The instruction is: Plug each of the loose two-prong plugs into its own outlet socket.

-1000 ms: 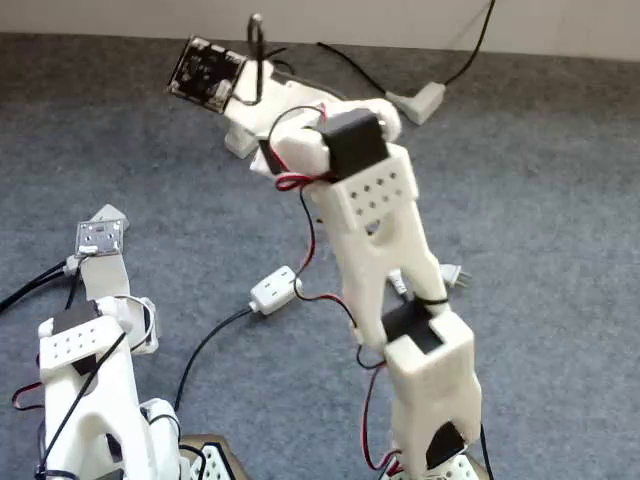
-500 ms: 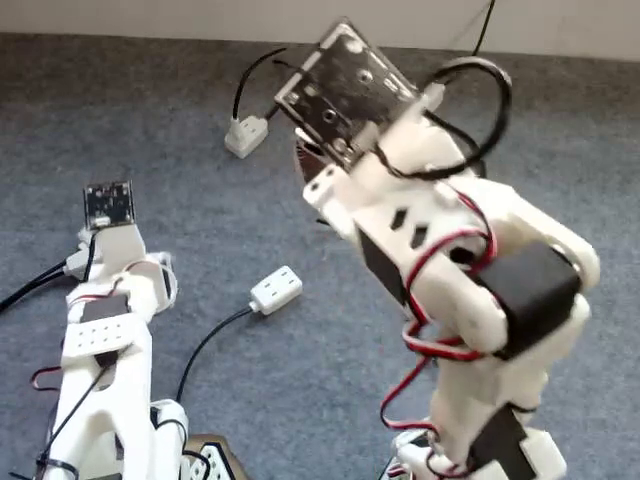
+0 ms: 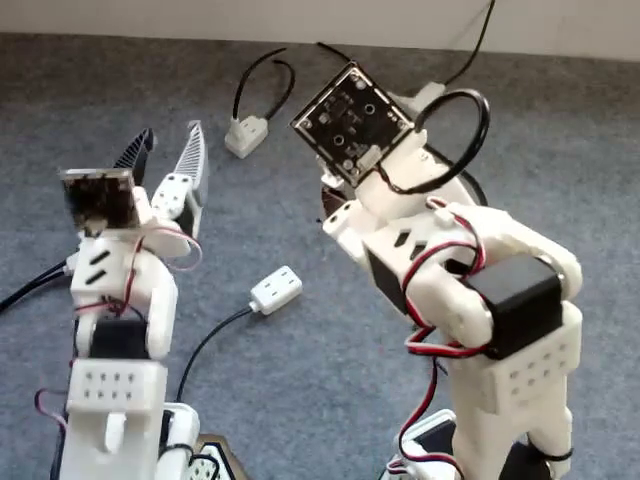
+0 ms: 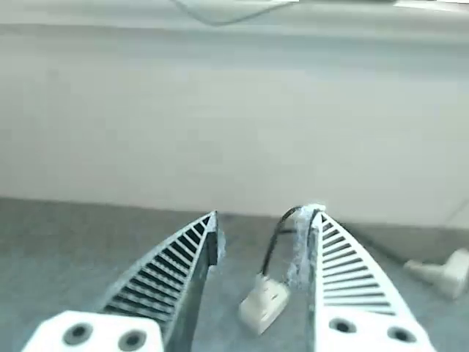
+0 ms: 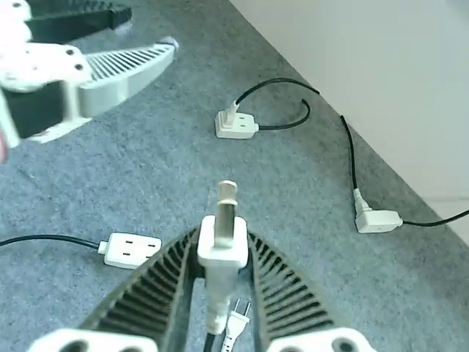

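We see two white plastic arms, the left arm [image 3: 118, 285] and the right arm [image 3: 515, 385]. Each carries black servo blocks [image 3: 520, 305], red and black wires [image 3: 411, 310], dotted screw holes, dark wrist circuit boards [image 3: 352, 120] and ribbed fingers [image 4: 352, 282].

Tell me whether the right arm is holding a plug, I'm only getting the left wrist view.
Observer: Yes. The right gripper is shut on a white two-prong plug, with the prongs pointing away from the fingers.
Operator: Is there a free socket for it?
Observer: There's a white outlet socket on a black cord. It lies on the carpet near the middle of the high view, and nothing is plugged into it.
Operator: Any other loose plug around?
Observer: Two. Two more plugs lie on the carpet just beneath the right gripper, prongs bare.
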